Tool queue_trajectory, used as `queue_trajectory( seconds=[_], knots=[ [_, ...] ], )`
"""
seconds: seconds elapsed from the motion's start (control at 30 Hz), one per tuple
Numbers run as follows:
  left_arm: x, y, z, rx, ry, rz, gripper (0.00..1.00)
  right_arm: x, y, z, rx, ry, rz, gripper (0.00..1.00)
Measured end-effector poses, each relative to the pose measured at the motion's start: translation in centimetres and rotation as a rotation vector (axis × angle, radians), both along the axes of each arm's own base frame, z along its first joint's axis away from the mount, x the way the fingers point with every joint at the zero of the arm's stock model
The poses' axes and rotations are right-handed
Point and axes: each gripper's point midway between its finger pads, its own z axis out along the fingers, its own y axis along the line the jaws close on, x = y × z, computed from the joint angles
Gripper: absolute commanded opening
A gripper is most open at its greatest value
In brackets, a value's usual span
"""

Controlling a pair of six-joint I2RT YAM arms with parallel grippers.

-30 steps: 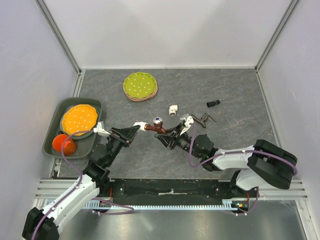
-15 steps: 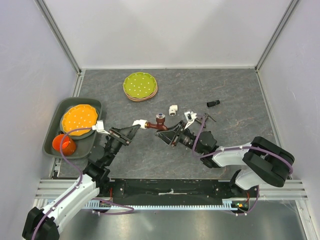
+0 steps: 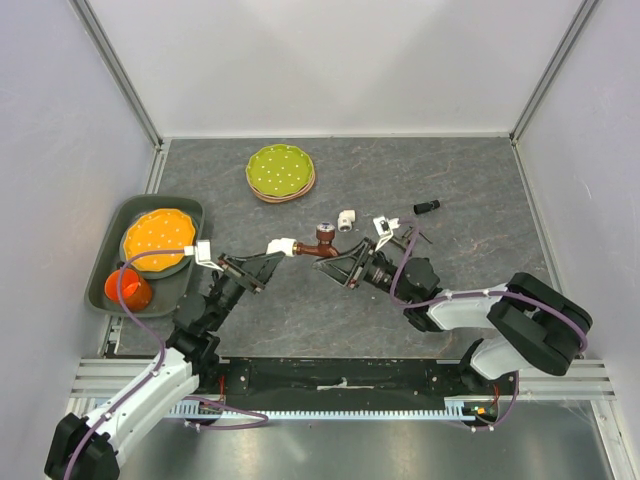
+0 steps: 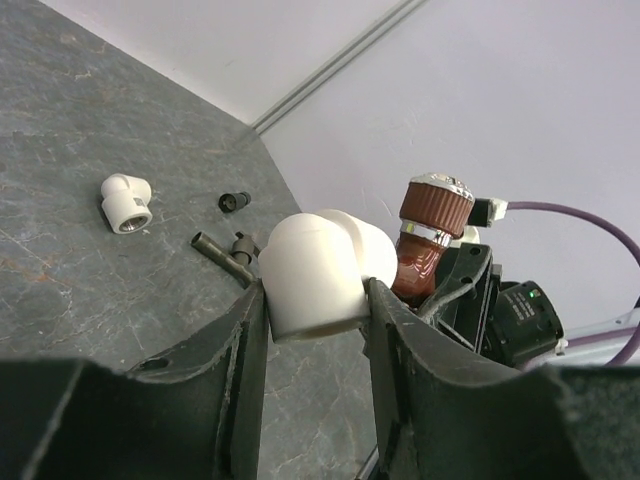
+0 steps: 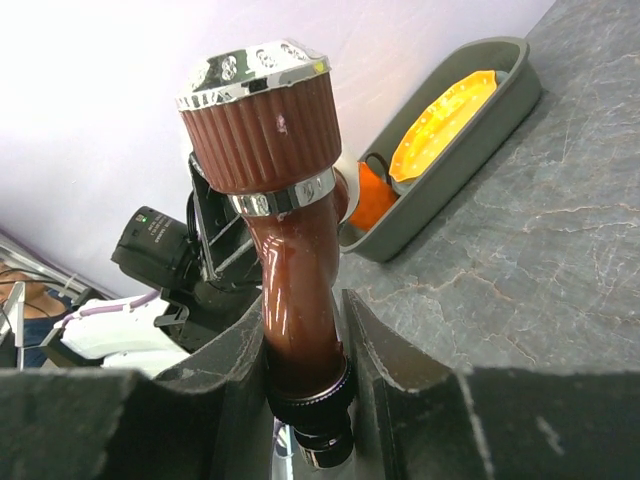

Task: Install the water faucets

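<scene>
Reddish-brown faucet (image 5: 295, 270) in pinch of right hand (image 5: 300, 340), beside white elbow (image 4: 320, 260) in pinch of left hand (image 4: 315, 292).

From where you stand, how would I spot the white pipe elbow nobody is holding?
Find the green plate at the back of the grey table. In front and to its right, a small white elbow lies alone on the tabletop. Its twin is off the table, clamped in the left gripper beside the brown tap.

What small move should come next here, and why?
Probably twist the right gripper to thread it in: it grips the reddish-brown faucet, whose end appears to meet the white elbow fitting clamped in the left gripper.
</scene>
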Motion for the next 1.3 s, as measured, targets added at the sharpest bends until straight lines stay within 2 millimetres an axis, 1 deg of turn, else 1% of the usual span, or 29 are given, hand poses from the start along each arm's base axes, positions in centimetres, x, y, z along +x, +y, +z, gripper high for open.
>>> queue_trajectory(
  seconds=[0.03,0.13,0.27,0.43,0.53,0.83,1.1,1.3],
  knots=[
    [-0.1,-0.1,0.1,0.008,-0.011,-0.006,0.50,0.0,-0.1,0.2,0.004,0.000,0.006,0.00],
    [-0.4,-0.3,0.3,0.021,-0.038,-0.023,0.61,0.0,-0.3,0.7,0.015,-0.004,0.008,0.00],
    [-1.2,-0.8,0.8,0.035,-0.077,-0.064,0.66,0.3,-0.7,1.1,0.027,-0.004,0.003,0.00],
    [-1.7,-1.4,0.6,0.070,-0.102,-0.104,0.76,0.4,-1.0,1.4,0.032,-0.007,0.009,0.00],
    [-1.8,-1.4,0.5,0.080,-0.107,-0.108,0.80,0.3,-1.2,1.6,0.032,-0.009,0.017,0.00],
    [-1.6,-1.2,-0.2,0.114,-0.073,-0.104,0.81,0.4,-2.0,1.8,0.031,-0.022,0.021,0.00],
    [-1.0,-0.9,-0.8,0.120,-0.045,-0.087,0.83,0.6,-2.6,1.0,0.021,0.015,0.027,0.00],
    [-0.8,-1.8,-2.3,0.131,0.013,-0.139,0.82,0.5,-2.6,0.7,0.023,0.046,0.040,0.00]
  ],
)
